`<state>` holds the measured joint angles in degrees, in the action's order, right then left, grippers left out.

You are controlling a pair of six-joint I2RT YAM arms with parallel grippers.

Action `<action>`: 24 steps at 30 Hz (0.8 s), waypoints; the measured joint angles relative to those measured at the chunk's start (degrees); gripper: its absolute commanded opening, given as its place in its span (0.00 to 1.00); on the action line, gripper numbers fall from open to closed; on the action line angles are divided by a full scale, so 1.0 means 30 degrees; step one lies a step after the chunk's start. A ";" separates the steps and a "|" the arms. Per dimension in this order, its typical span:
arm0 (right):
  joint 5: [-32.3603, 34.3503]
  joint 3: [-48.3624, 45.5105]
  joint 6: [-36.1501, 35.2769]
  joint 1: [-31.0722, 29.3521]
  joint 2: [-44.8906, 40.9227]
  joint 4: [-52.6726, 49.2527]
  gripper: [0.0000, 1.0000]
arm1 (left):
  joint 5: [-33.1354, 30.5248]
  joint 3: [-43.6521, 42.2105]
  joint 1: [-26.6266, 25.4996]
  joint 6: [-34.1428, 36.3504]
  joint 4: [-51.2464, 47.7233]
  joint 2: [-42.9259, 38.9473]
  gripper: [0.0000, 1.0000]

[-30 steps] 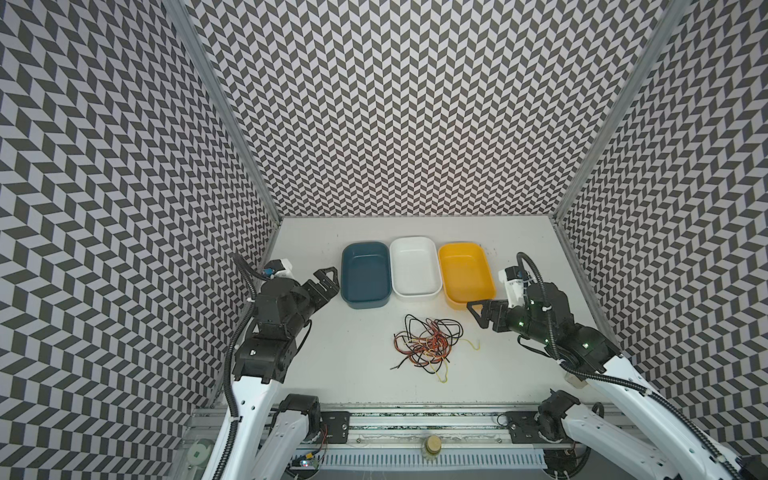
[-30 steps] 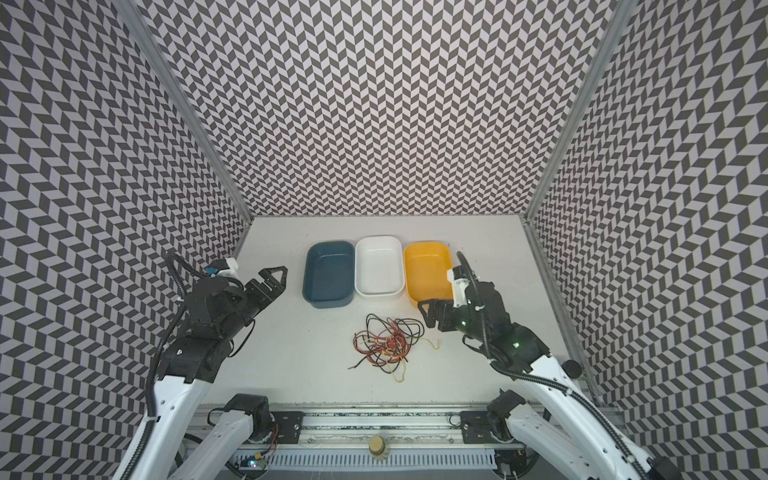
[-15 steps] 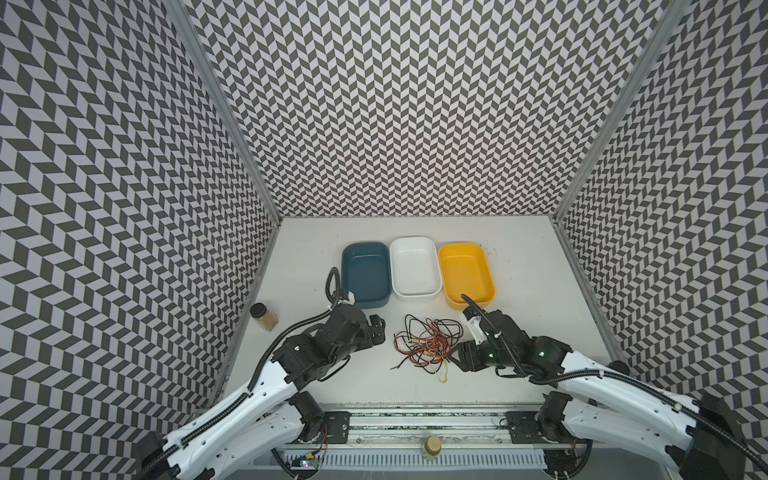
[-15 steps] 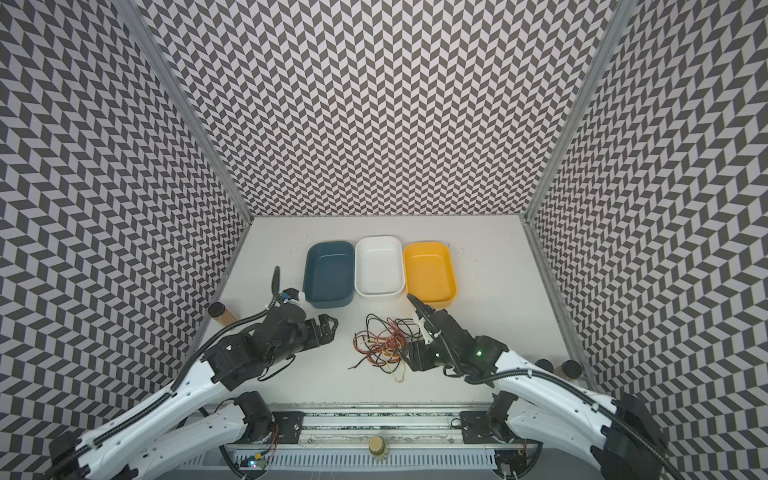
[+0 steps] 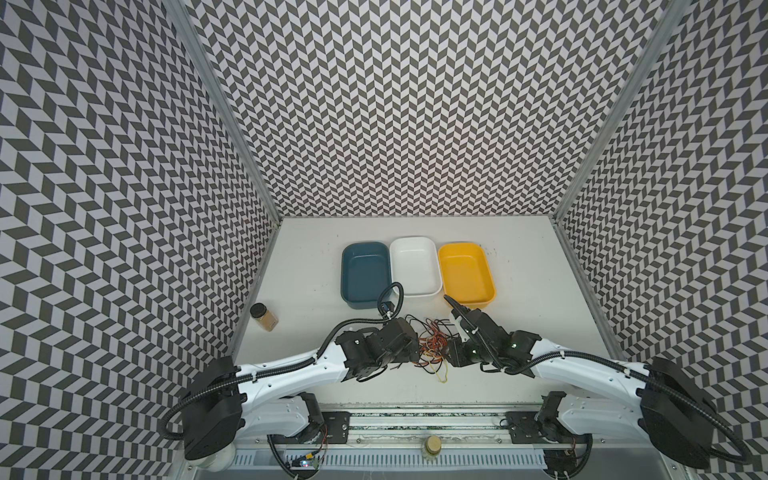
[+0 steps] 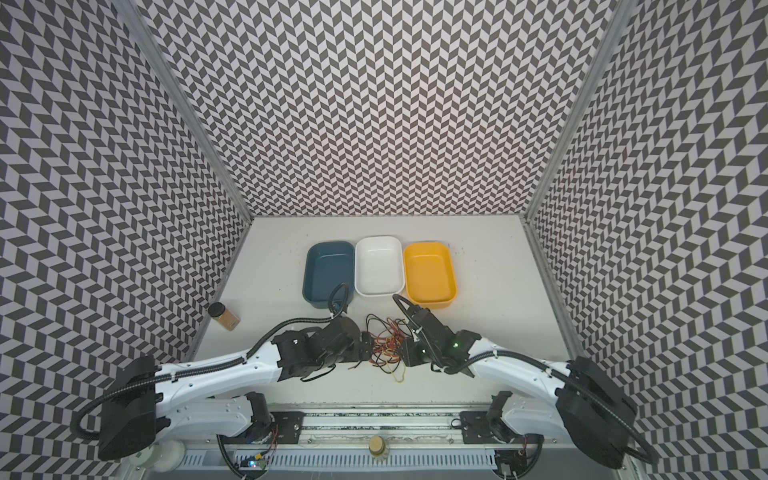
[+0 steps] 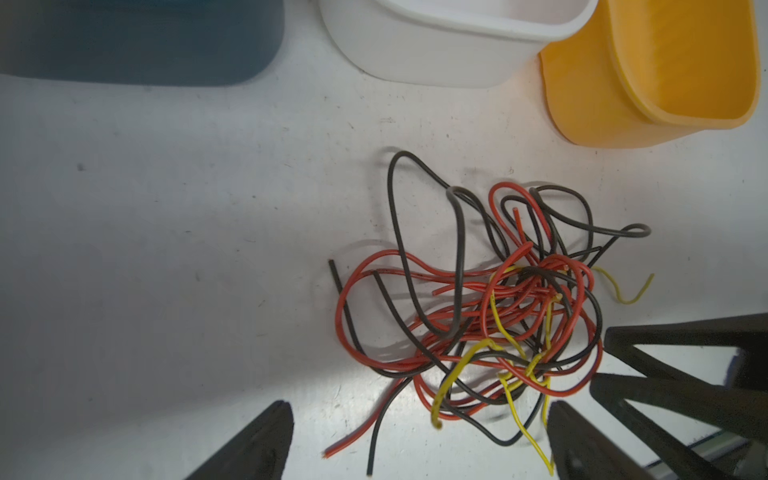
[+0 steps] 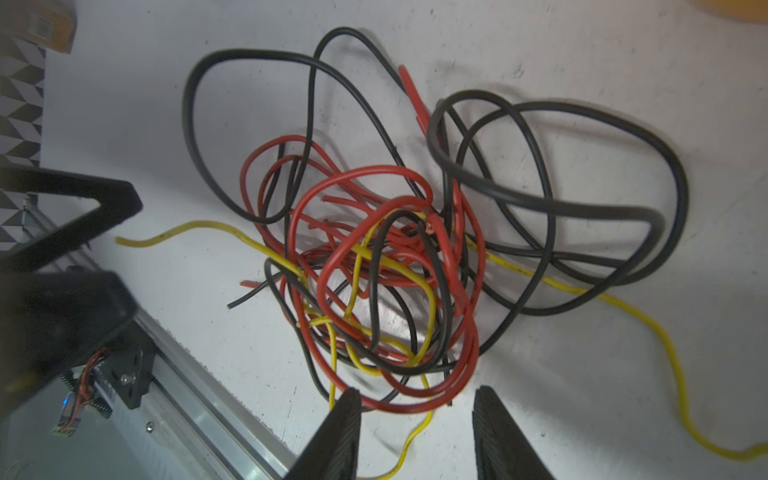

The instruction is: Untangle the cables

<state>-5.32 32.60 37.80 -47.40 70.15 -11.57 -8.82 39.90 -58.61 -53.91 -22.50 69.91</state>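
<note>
— Jaws first, each side: how do they stand?

— On my left gripper (image 7: 419,411) they are spread as wide as they go, with nothing in them. On my right gripper (image 8: 415,401) they stand about half apart. A yellow strand runs through the gap, but I see nothing pinched.

— And the cables?

— The cables (image 5: 432,353) lie in one heap of black, red and yellow on the table (image 5: 540,266). It sits close to the near edge, about midway along it, short of the white tray (image 5: 415,266) and the yellow tray (image 5: 465,270). My grippers flank it, left on its left side and right on its right.

— Which is nearer?

— The right, I judge. A red loop at the heap's rim lies right at its tips, spanning the gap from one tip to the other. For the left, the bulk lies ahead and off toward one finger; only loose red and black ends trail back between its tips. The heap itself has no long axis, so the pull would have to follow a single strand.
</note>
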 measured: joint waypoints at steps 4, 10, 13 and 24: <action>0.0444 0.0335 0.0066 0.0007 0.0969 0.0321 0.42 | 0.0619 0.0000 0.0000 -0.0189 0.1268 0.1020 0.96; 0.0867 0.0692 0.0102 0.0204 0.2106 0.0823 0.35 | 0.1275 0.0000 0.0000 -0.0510 0.2739 0.2157 0.92; 0.0823 0.0699 0.0080 0.0444 0.2521 0.1297 0.35 | 0.1632 0.0000 0.0000 -0.0619 0.3264 0.2914 0.88; -0.0525 0.0408 -0.0889 0.0663 0.2601 0.3162 0.21 | 0.2193 -0.0328 0.0000 -0.0925 0.4415 0.3869 0.65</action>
<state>-6.90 33.82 35.14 -45.41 77.95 -2.09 -2.24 38.92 -58.61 -56.69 -9.26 81.52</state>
